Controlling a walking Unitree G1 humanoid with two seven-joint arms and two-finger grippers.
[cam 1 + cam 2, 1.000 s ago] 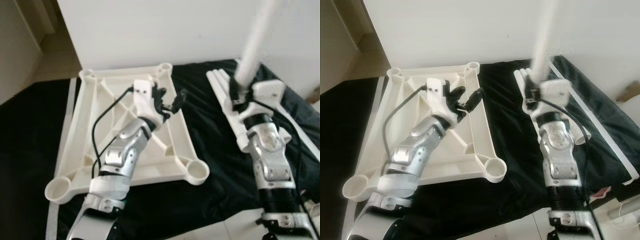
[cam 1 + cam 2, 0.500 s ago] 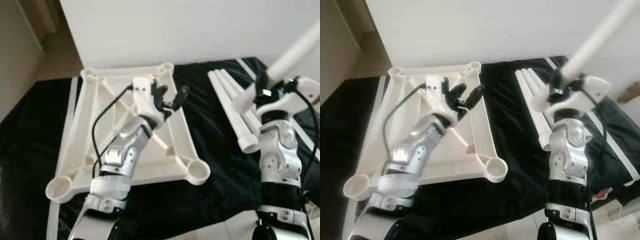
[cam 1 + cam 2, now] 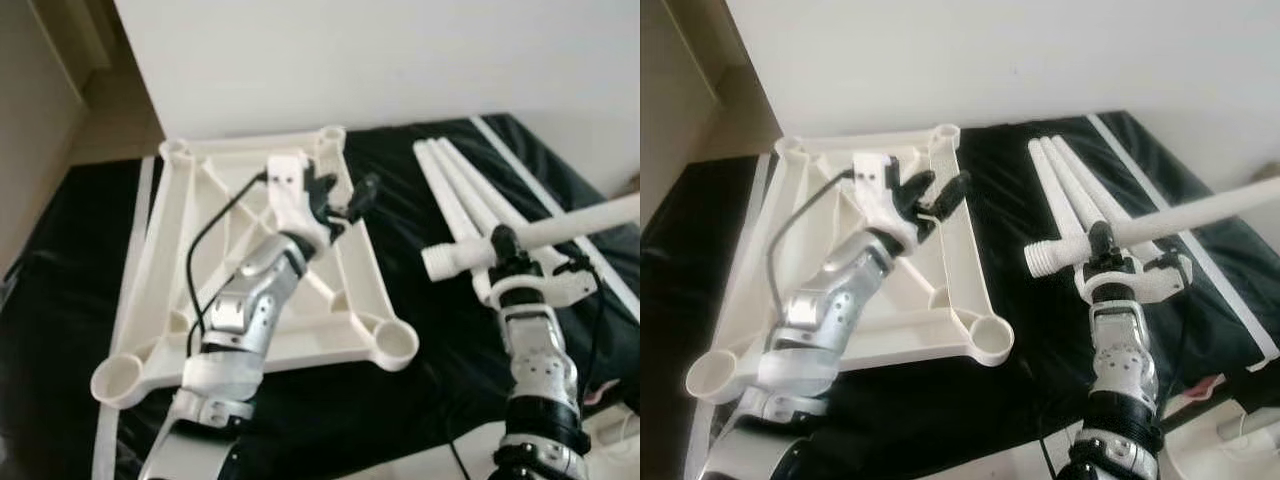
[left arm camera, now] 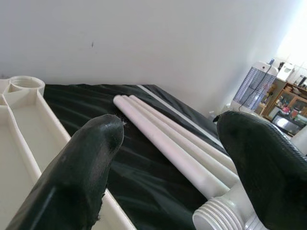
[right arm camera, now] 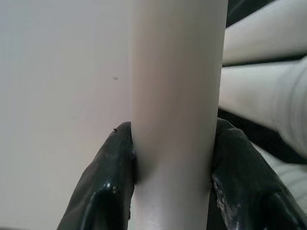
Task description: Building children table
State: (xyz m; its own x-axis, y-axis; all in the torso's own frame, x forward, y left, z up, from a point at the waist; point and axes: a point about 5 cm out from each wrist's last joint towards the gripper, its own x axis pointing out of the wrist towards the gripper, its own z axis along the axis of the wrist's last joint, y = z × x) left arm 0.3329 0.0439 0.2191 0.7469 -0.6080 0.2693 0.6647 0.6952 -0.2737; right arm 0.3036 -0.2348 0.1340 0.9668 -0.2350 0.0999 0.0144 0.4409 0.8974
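The right gripper (image 3: 1102, 243) pinched a threaded table leg (image 3: 1160, 222) held level. The left gripper (image 3: 930, 198), fingers spread, hovered over the upturned tabletop (image 3: 800, 215). Next, probably: thread end into a corner socket (image 3: 989, 337).

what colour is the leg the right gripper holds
White. The leg shows best in the right eye view, clamped in the right gripper.

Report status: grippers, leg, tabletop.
Right gripper shut on leg, held level, threaded end toward tabletop. Left gripper open, over tabletop. Three spare legs on black sheet, under held leg.
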